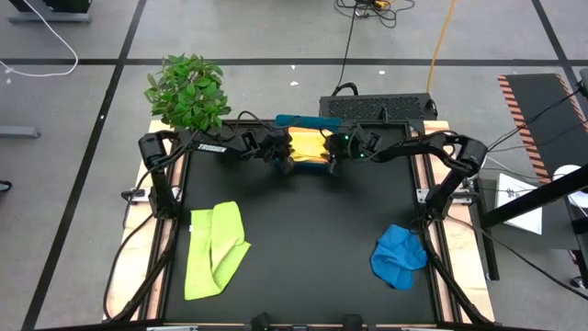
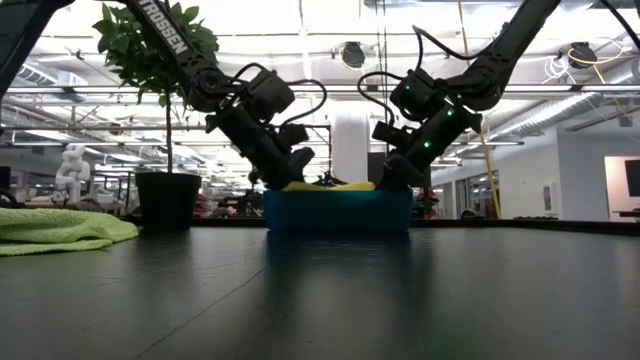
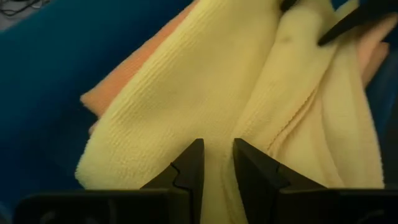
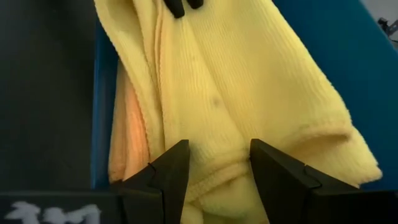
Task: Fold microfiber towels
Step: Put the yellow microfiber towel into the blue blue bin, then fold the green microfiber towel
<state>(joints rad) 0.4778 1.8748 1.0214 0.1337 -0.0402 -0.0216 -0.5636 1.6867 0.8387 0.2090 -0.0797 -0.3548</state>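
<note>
Near edge of table (image 1: pixel 303 257): lime green towel (image 1: pixel 214 248) and blue towel (image 1: pixel 400 257) lie unfolded. Far side: both end effectors in teal tray (image 2: pixel 338 210), left end effector (image 3: pixel 216 163) and right end effector (image 4: pixel 219 167) each open over pale yellow towel (image 3: pixel 205 93), orange towel (image 3: pixel 134 68) beneath. Placing step; next likely both arms lift clear together.

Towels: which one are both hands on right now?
The pale yellow towel in the teal tray; the lime green towel and blue towel lie untouched on the table.

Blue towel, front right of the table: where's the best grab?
Pinch the blue towel at its raised, crumpled top edge, coming straight down from above. It lies bunched rather than flat, so those folds probably give a pincer more to bite than the flatter lower edge.
</note>
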